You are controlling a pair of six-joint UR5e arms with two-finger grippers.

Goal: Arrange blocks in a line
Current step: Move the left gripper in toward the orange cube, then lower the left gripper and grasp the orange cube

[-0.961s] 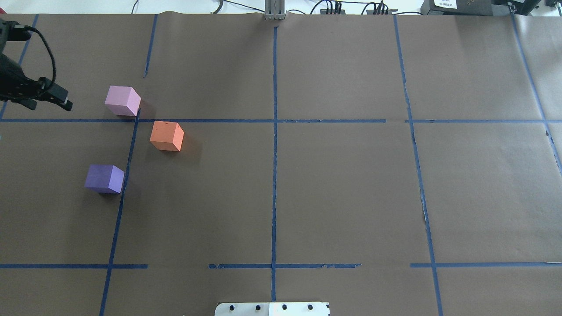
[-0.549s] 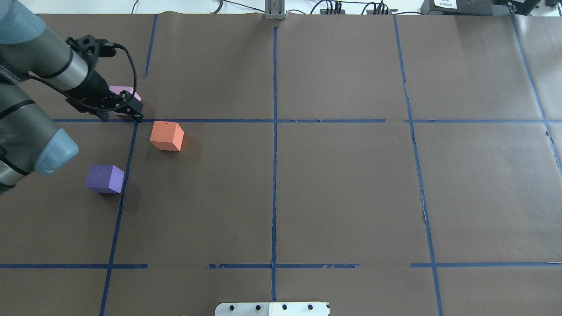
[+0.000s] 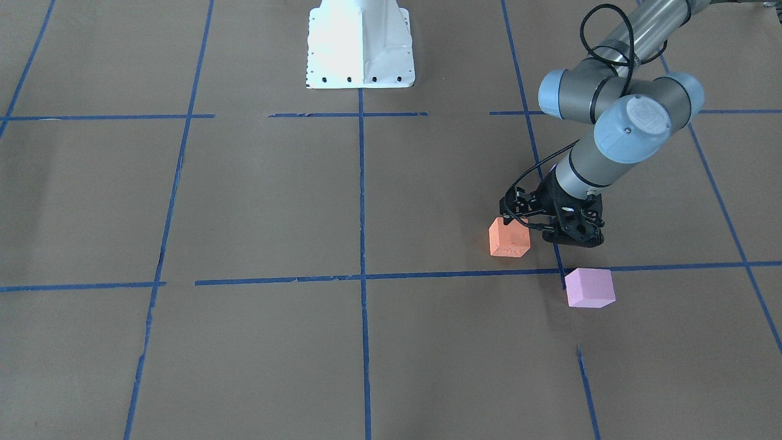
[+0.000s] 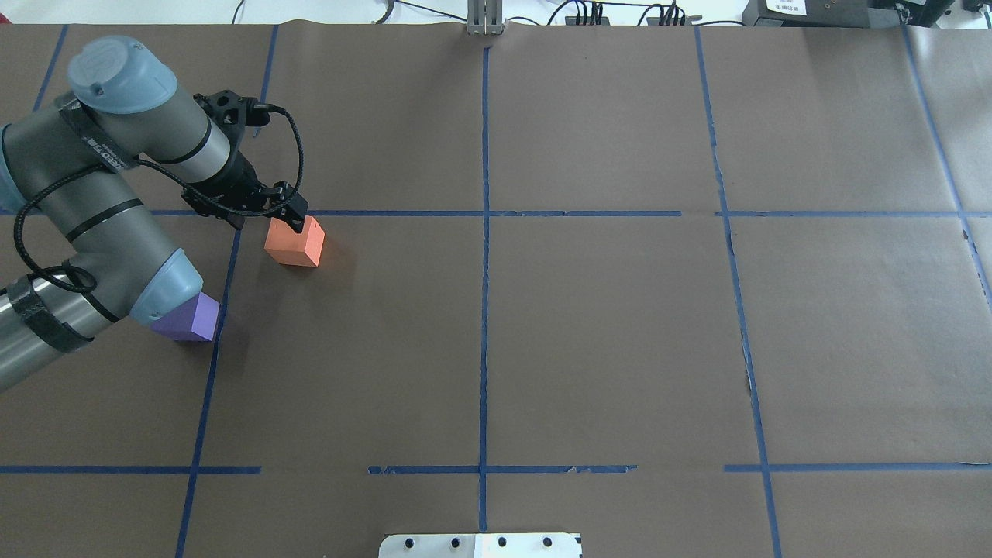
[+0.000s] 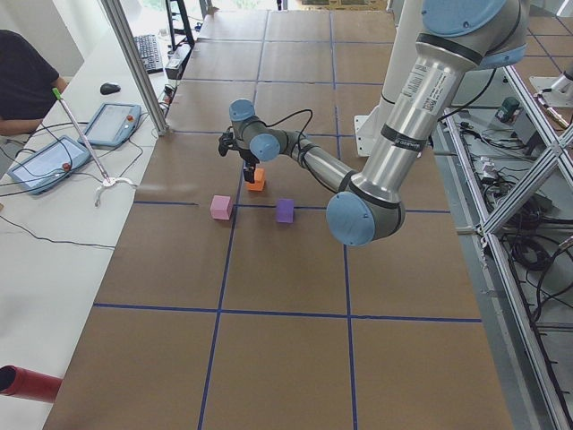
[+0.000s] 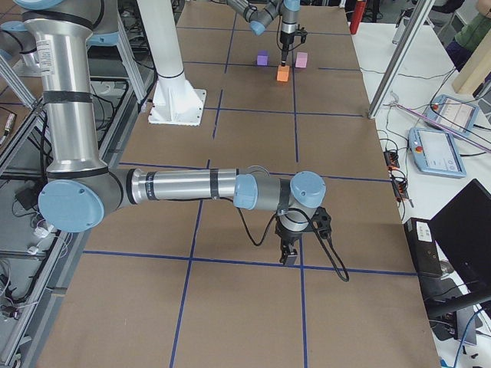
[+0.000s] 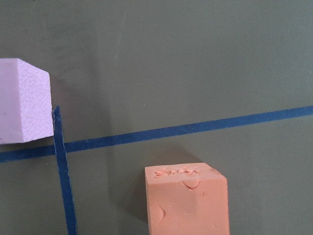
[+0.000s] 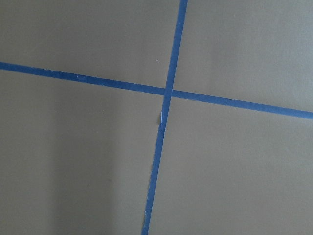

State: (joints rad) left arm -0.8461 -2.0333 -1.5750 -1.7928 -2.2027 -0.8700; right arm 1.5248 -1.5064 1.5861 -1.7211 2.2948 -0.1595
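left gripper [image 4: 295, 219] low by orange block [image 4: 294, 243], holding nothing, jaws wide open | pink block [image 3: 589, 288], violet block [image 4: 195, 318] apart, no line yet | if i drop off-centre a finger shoves orange askew

Overhead, upper left: orange block [image 4: 293, 244] upright; violet block [image 4: 195, 319] below-left, partly hidden. Pink block [image 3: 589, 288] right of ctr, front view.

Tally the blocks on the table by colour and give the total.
Orange block: 1
Violet block: 1
Pink block: 1
Total: 3
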